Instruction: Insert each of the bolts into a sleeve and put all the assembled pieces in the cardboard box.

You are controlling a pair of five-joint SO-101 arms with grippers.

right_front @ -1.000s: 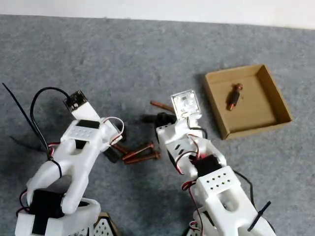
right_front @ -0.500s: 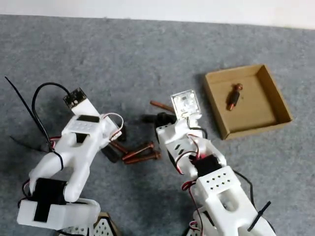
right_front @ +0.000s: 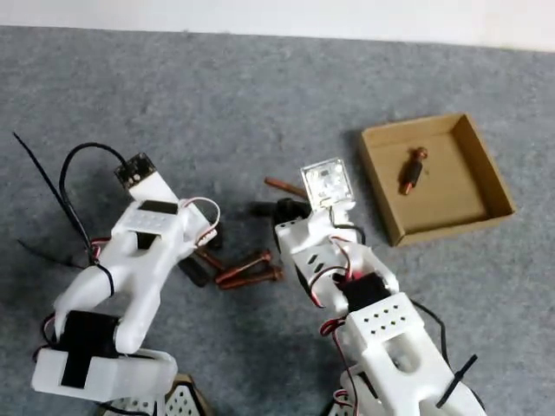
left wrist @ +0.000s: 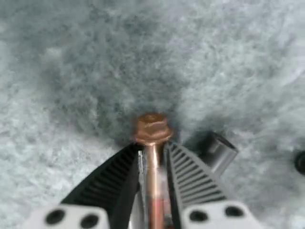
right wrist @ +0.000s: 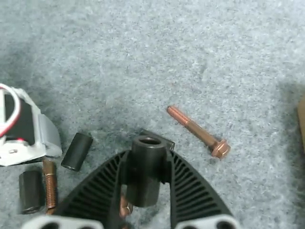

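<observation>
Bolt in left hand, sleeve in right hand, open carpet ahead.

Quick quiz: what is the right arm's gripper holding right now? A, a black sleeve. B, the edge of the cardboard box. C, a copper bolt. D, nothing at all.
A: in the right wrist view the right gripper is shut on a black sleeve with its open end showing. The copper bolt is in the left gripper.
</observation>
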